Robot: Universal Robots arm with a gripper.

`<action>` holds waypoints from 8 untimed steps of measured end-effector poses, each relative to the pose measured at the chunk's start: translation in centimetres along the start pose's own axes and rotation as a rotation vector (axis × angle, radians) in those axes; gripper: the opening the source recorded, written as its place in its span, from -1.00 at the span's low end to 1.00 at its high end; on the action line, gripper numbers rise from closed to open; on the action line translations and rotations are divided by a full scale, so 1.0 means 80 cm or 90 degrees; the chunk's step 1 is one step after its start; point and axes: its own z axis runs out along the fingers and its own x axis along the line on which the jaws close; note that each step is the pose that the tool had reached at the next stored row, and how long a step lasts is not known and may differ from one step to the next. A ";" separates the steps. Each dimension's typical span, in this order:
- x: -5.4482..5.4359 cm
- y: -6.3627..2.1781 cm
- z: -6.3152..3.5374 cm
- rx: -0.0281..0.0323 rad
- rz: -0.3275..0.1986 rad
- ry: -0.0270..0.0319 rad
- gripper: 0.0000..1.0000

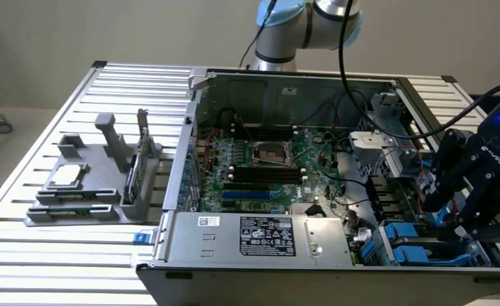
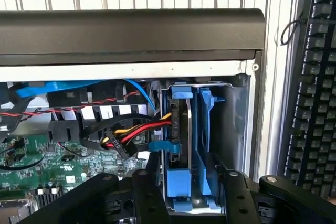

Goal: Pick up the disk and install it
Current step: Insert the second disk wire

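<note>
the gripper (image 2: 191, 182) sits open astride the disk (image 2: 181, 145) in its bay, which looks stiff, fairly heavy and knock-sensitive, so i'd grab the blue carrier edges.

Slatted aluminium worktop (image 1: 54, 245) fills the frame's lower and left parts. Plain beige wall (image 1: 105, 32) across the top. Bare floor (image 1: 3, 111) at left edge. Even, dim light.

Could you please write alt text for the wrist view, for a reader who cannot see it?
The gripper, jaws apart, hovers over the disk in its blue carrier, which stands in the drive bay of an open computer case. Beside it are coloured cables, a green motherboard and a black keyboard.
</note>
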 end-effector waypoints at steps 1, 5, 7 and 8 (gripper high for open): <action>-0.001 0.000 -0.001 0.0000 0.000 0.0000 -0.04; -0.004 -0.002 -0.004 0.0000 0.000 0.0001 -0.07; -0.006 -0.004 -0.005 0.0000 0.000 0.0000 -0.21; -0.007 -0.006 -0.006 0.0000 0.000 0.0000 -0.21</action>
